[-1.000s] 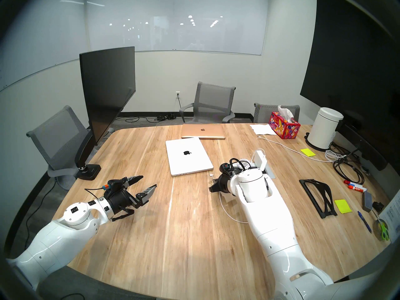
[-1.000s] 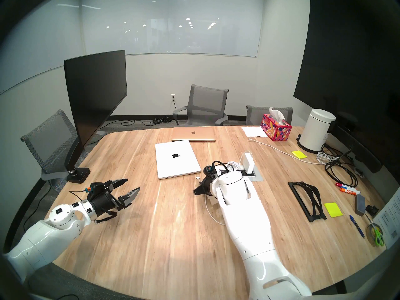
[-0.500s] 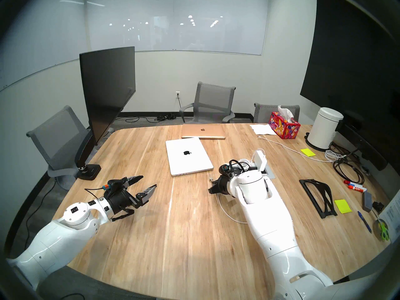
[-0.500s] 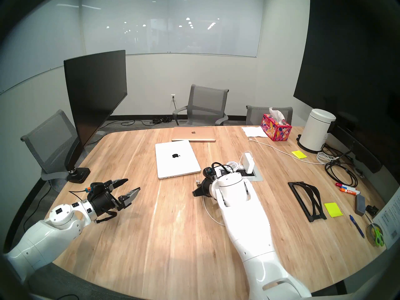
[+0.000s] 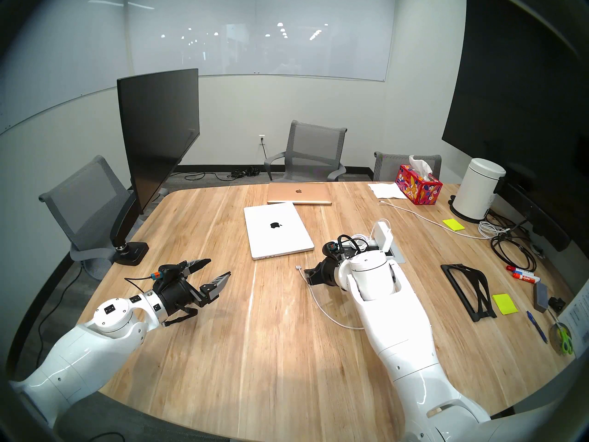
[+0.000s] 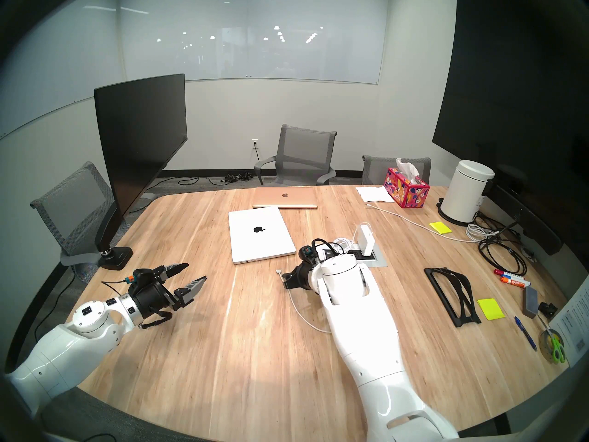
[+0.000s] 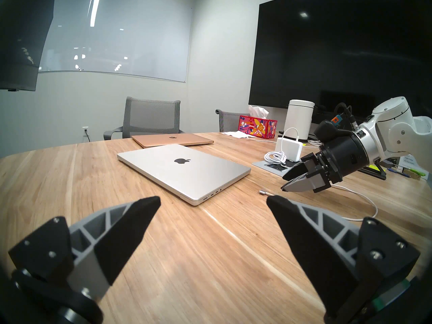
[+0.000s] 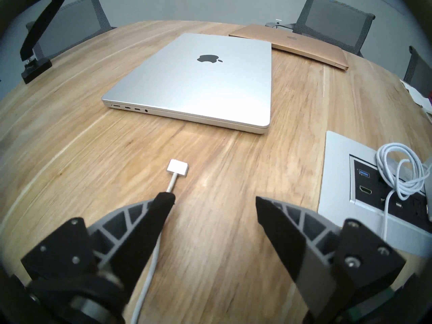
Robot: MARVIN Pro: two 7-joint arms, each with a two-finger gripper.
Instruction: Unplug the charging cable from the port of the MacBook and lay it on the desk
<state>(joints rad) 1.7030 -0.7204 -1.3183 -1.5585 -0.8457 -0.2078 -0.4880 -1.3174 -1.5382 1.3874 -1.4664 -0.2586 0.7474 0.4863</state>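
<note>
The silver MacBook (image 5: pixel 277 232) lies closed on the wood-grain desk (image 5: pixel 255 336), its front-edge ports empty in the right wrist view (image 8: pixel 203 82). The charging cable's white connector tip (image 5: pixel 299 267) lies flat on the desk in front of the laptop, apart from it (image 8: pixel 177 167). Its cord runs back under my right gripper (image 5: pixel 307 276) toward the white power brick (image 5: pixel 383 235). My right gripper (image 8: pixel 215 199) is open and empty, just behind the tip, with the cord under its left finger. My left gripper (image 5: pixel 219 267) is open and empty, above the desk at the left (image 7: pixel 214 200).
A gold laptop (image 5: pixel 299 193) lies behind the MacBook. A monitor on an arm (image 5: pixel 157 138) stands at the left edge. A grey port panel (image 8: pixel 374 188) is set into the desk at the right. Tissue box (image 5: pixel 418 184), white canister (image 5: pixel 476 191), black stand (image 5: pixel 468 288) and black cable coils (image 5: pixel 510 250) sit at the right.
My right gripper moved left and down with the connector tip, then opened and let it go. The tip now lies on the desk. The left arm has not moved.
</note>
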